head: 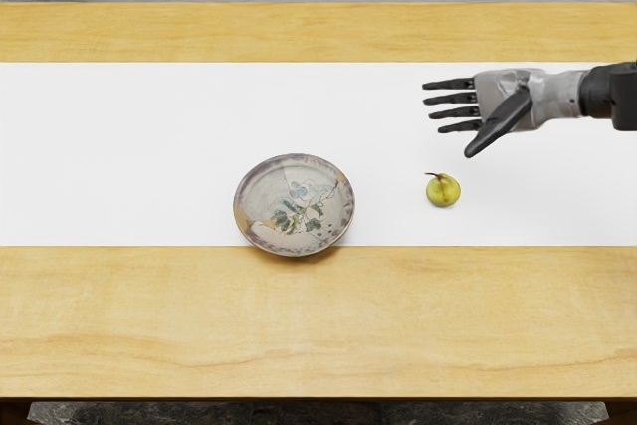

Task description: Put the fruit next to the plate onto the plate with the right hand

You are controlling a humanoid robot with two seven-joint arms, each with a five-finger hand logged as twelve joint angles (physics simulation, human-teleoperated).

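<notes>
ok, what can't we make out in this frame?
Head view only:
Left arm: out of frame.
Right hand: its arm is cut off by the right edge; height over the table unclear from one view.
Fruit: too small to name its kind.
Plate: painted pattern too small to read.

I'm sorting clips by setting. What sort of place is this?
Probably a simulated dining-style tabletop: wooden table with white runner, patterned plate, small green fruit, and a robot's right hand nearby.

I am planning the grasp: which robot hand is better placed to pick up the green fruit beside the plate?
Right. The right robot hand hovers open close to the fruit; the left arm is not in view.
</notes>
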